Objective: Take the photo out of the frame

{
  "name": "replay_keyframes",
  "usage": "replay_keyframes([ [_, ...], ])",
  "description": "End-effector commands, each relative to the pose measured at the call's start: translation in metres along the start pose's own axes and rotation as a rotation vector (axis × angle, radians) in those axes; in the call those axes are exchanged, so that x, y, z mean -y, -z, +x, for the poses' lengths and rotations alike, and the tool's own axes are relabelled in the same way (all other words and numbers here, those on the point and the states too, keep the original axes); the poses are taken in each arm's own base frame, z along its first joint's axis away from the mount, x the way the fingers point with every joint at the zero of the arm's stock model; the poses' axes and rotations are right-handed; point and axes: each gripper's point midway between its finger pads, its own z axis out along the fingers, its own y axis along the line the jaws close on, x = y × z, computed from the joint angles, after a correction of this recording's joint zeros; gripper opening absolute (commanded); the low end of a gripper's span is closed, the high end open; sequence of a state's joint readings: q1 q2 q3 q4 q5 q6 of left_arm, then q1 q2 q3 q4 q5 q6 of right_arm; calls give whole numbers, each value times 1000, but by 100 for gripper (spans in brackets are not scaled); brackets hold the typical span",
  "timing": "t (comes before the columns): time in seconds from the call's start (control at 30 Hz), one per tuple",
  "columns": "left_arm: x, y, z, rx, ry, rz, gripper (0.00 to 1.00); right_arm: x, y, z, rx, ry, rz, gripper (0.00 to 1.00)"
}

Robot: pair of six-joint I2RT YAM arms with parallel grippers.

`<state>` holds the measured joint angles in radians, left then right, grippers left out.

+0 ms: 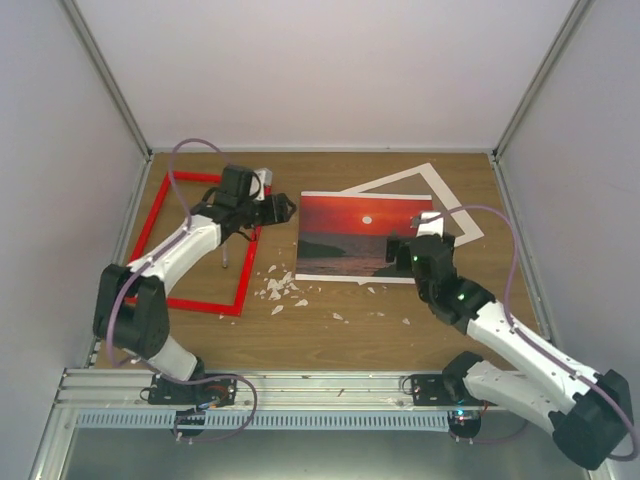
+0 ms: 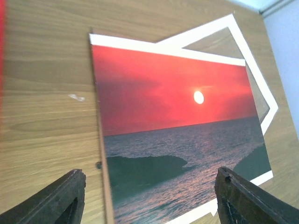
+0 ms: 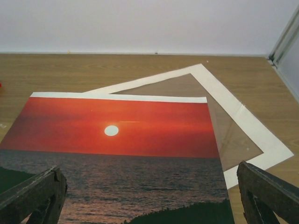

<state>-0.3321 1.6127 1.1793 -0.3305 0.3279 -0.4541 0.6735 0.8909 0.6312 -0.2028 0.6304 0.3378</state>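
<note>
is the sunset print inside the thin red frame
No: the flat red sunset print lies on the table beside the thin bright-red frame, whose opening shows only wood.

No writing, label, brand, number or sign is legible anywhere, whether on the flat red-sunset photo print point(image 1: 363, 236), the thin bright-red rectangular frame point(image 1: 210, 307) or the white mat border point(image 1: 455, 198).

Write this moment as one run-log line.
photo: out, lying on table | frame: apart, left | left gripper: open | right gripper: open
</note>
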Motion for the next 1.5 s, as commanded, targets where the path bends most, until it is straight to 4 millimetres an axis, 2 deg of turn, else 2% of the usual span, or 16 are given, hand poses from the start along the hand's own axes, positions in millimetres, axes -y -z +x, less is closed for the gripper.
replay_keyframes([
  [0.0, -18, 46, -16, 125, 21, -46, 77, 3, -12, -10, -32, -92, -66, 100],
  [0.13, -26, 101, -30, 262, 30, -75, 83, 31, -17, -17, -59, -169, -30, 100],
  [0.23, -30, 145, -37, 373, 26, -106, 87, 55, -13, -29, -47, -223, 6, 100],
  [0.33, -28, 190, -45, 490, -9, -163, 93, 76, 5, -51, 11, -254, 55, 100],
  [0.43, -15, 241, -53, 629, -73, -207, 98, 93, 27, -74, 87, -236, 117, 100],
  [0.57, -2, 303, -60, 822, -141, -267, 99, 109, 53, -97, 163, -196, 172, 100],
  [0.67, 4, 334, -59, 943, -178, -290, 99, 118, 67, -105, 210, -182, 204, 100],
  [0.73, 7, 344, -54, 1000, -210, -283, 99, 122, 75, -107, 247, -171, 216, 100],
  [0.8, 4, 344, -48, 1035, -221, -281, 99, 125, 80, -106, 279, -160, 223, 100],
  [0.97, -6, 323, -38, 1050, -225, -247, 99, 125, 80, -100, 306, -147, 224, 100],
  [1.17, -17, 302, -39, 972, -236, -270, 99, 121, 73, -94, 307, -134, 209, 100],
  [1.47, -22, 298, -41, 959, -230, -264, 99, 122, 76, -95, 325, -128, 209, 100],
])
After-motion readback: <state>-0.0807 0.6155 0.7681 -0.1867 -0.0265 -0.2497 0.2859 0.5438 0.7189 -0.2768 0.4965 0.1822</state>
